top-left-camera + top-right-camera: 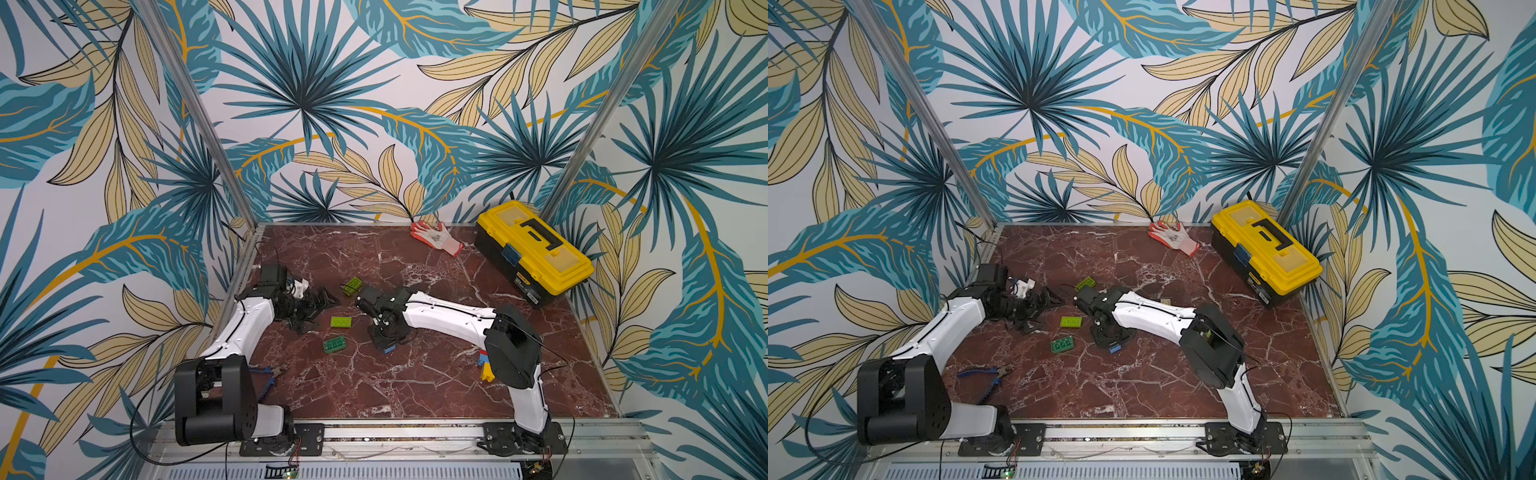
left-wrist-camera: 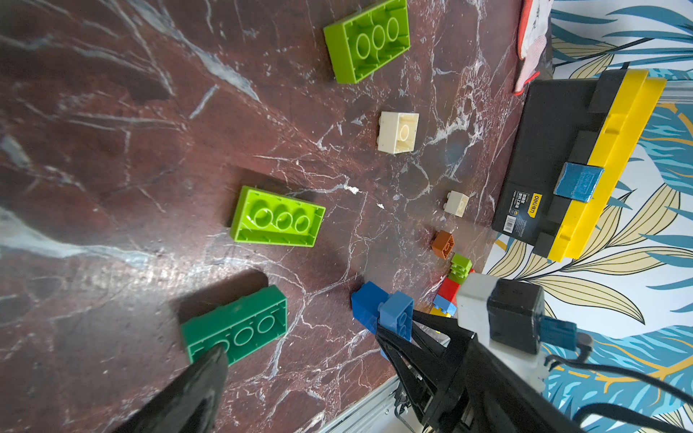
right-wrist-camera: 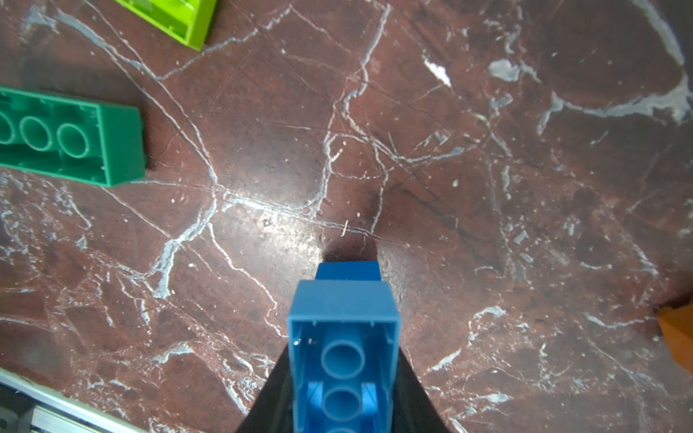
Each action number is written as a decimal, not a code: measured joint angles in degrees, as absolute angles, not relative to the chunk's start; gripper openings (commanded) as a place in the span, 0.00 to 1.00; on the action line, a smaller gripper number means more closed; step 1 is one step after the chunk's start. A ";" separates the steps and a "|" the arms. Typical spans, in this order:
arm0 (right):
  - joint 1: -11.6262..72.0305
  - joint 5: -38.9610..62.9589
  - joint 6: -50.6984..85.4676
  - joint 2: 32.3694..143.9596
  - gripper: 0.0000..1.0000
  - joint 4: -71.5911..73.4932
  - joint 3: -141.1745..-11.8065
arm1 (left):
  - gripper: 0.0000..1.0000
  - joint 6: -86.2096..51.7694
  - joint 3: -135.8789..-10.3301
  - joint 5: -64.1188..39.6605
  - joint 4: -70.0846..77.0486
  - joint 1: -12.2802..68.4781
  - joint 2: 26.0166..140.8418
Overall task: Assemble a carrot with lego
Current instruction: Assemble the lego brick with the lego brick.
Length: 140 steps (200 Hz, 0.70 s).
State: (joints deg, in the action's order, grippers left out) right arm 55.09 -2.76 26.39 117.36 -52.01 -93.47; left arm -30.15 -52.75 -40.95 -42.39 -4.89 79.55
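The marble table (image 1: 436, 382) is walled on three sides, with a metal rail (image 1: 399, 432) along the edge behind both grippers. Bare marble lies open from the right gripper (image 3: 343, 375) back to that rail and out toward the yellow toolbox (image 1: 534, 251), which fills the far corner on its outer side. A work glove (image 1: 436, 237) lies by the far wall, well beyond it. Pliers (image 1: 270, 374) lie behind the left gripper (image 1: 321, 312), beside that arm.

The left gripper's jaws are spread wide with nothing in them. The right gripper is clamped on a light blue brick (image 3: 343, 337), whose far end touches a dark blue brick (image 3: 347, 270) down at the tabletop.

Three oblong green bricks lie between the grippers, hollow side up and apart from each other: a first lime brick (image 2: 369, 39), a second lime brick (image 2: 277, 217) and a dark green brick (image 2: 234, 330).

On the right gripper's outer side are a cream brick (image 2: 398, 132), a second cream brick (image 2: 456, 203), one orange brick (image 2: 443, 244), and a small brick cluster (image 2: 455, 285) of lime, red, blue and yellow, partly hidden by the right arm.
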 measured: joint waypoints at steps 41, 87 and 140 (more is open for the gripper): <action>55.20 -3.18 26.57 117.89 0.29 -52.77 -94.15 | 0.99 -30.11 -52.75 -40.95 -42.39 -4.91 79.55; 55.92 -4.78 26.57 120.20 0.29 -56.18 -97.84 | 0.99 -30.06 -52.75 -40.95 -42.39 -4.91 79.55; 56.53 -6.28 26.52 120.27 0.29 -56.93 -97.71 | 1.00 -30.06 -52.75 -40.95 -42.39 -4.91 79.55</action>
State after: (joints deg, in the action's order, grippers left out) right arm 56.53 -6.28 26.52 120.27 -56.93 -97.71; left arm -30.06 -52.75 -40.95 -42.39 -4.91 79.55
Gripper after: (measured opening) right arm 0.341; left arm 0.994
